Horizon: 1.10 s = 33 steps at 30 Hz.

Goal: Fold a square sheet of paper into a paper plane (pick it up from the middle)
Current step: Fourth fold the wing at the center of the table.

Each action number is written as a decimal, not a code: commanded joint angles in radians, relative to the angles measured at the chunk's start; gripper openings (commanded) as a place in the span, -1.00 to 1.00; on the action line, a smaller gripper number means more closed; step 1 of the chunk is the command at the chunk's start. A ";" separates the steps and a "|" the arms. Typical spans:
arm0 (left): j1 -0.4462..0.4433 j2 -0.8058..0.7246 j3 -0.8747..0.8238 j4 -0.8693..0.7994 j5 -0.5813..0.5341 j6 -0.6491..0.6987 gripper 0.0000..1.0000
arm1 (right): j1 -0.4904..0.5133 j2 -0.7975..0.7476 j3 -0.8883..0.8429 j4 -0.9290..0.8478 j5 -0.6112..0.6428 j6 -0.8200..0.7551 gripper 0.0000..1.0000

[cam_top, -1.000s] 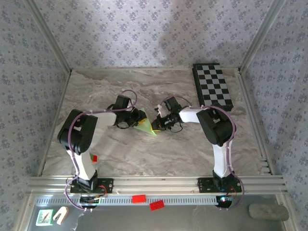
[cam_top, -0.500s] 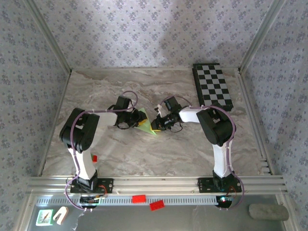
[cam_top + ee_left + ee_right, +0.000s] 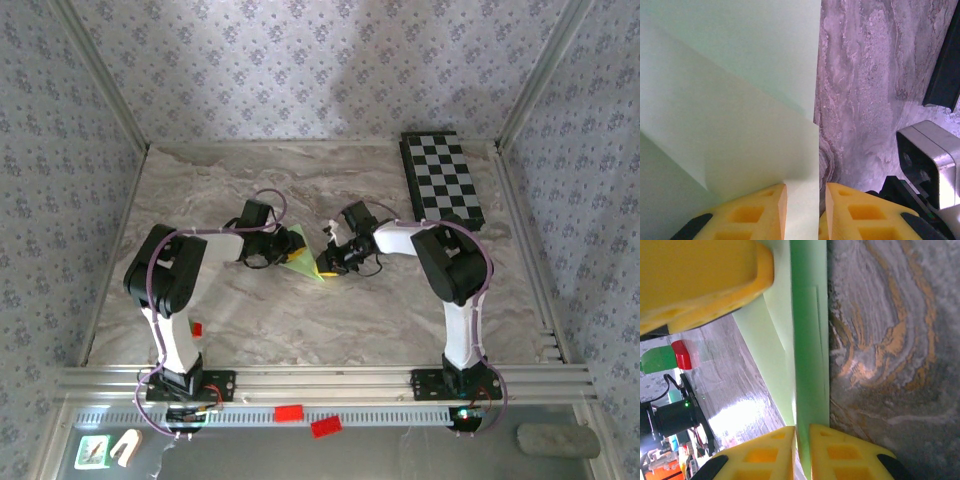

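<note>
Mid-tabletop (image 3: pixel 250 320), the folded green paper (image 3: pixel 303 259) lies between both arms. Left fingers (image 3: pixel 769 212) are part open at its edge, a narrow gap between them. Right fingers (image 3: pixel 770 452) nearly closed, paper's edge between them.

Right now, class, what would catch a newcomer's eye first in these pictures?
Mid-table, the light-green paper, folded into a pointed shape, sits between the left hand and the right hand, with each hand's yellow fingers at a paper edge in the wrist views. Next, the checkered board at the far right corner.
</note>
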<state>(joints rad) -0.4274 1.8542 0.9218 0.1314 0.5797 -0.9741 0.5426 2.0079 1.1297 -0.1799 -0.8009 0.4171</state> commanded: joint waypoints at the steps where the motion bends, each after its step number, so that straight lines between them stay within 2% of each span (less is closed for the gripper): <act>1: -0.003 0.008 0.021 0.004 0.011 -0.002 -0.45 | 0.001 -0.026 -0.011 -0.074 0.013 -0.029 -0.70; 14: -0.004 0.014 0.023 0.002 0.014 -0.002 -0.45 | 0.002 0.016 -0.005 -0.099 0.087 -0.031 -0.77; 23: -0.004 0.011 0.023 -0.003 0.016 -0.002 -0.45 | -0.002 -0.120 -0.011 -0.068 0.097 0.015 -0.50; 27: -0.004 0.009 0.026 -0.003 0.016 -0.002 -0.45 | 0.012 -0.147 0.007 -0.095 0.131 0.015 -0.50; 33: -0.004 0.010 0.028 -0.003 0.018 -0.002 -0.45 | 0.057 -0.121 0.072 -0.138 0.161 -0.014 -0.62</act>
<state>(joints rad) -0.4274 1.8545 0.9218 0.1314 0.5800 -0.9741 0.5751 1.8809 1.1530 -0.2611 -0.6701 0.4206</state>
